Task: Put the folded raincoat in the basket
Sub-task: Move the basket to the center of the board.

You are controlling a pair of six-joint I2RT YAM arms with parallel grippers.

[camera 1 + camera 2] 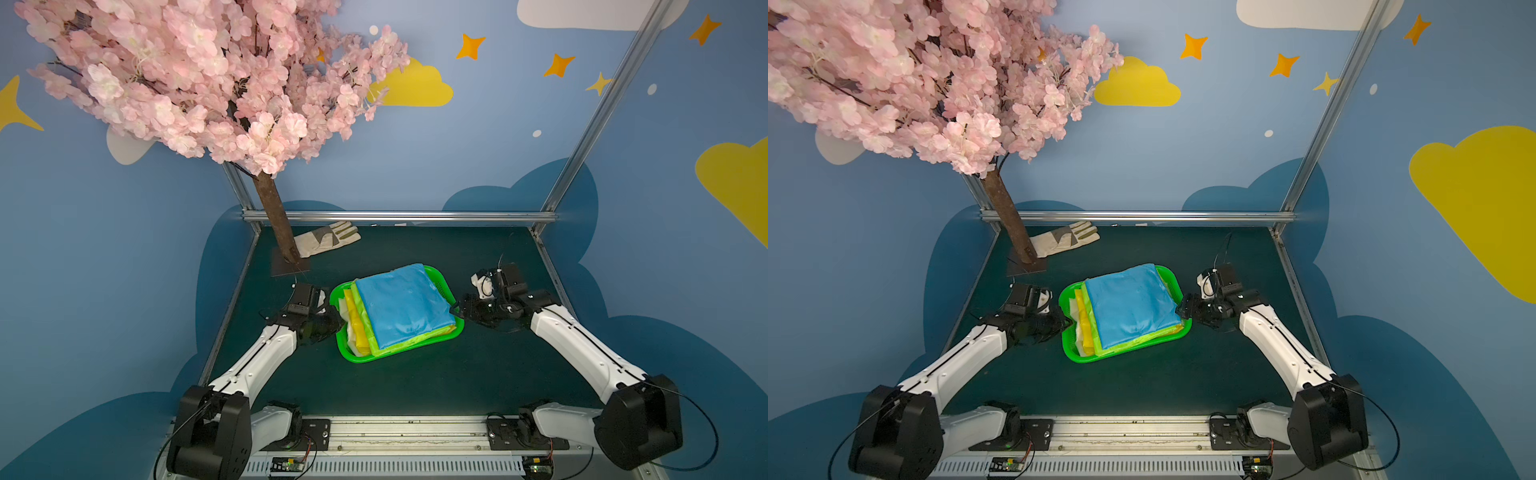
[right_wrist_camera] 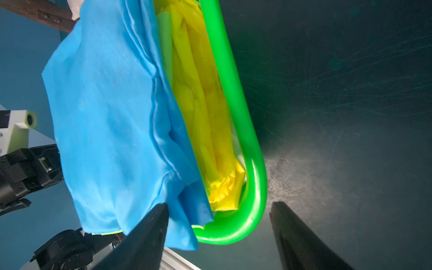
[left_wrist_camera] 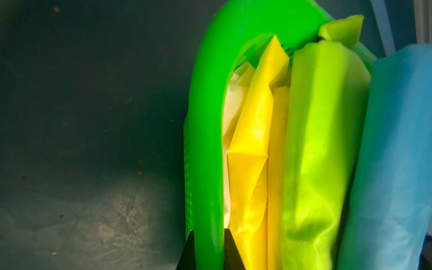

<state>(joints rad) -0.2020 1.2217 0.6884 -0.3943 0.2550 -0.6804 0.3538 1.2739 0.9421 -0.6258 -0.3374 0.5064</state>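
The green basket (image 1: 353, 357) (image 1: 1075, 355) sits mid-table, holding a stack of folded raincoats. The blue raincoat (image 1: 403, 307) (image 1: 1129, 305) lies on top, overhanging the rim on the right. Under it are lime, yellow (image 1: 355, 324) and white ones. My left gripper (image 1: 338, 322) (image 3: 208, 233) is shut on the basket's left rim (image 3: 205, 140), one finger inside, one outside. My right gripper (image 1: 457, 309) (image 2: 218, 205) is open at the basket's right corner (image 2: 236, 93); one finger lies against the blue raincoat (image 2: 105, 117), the other stands outside the rim over the mat.
A fake cherry tree's trunk (image 1: 276, 224) stands on a plate at the back left, with a pale work glove (image 1: 328, 241) beside it. A metal frame rail (image 1: 399, 216) runs along the table's far edge, and posts rise at the back corners.
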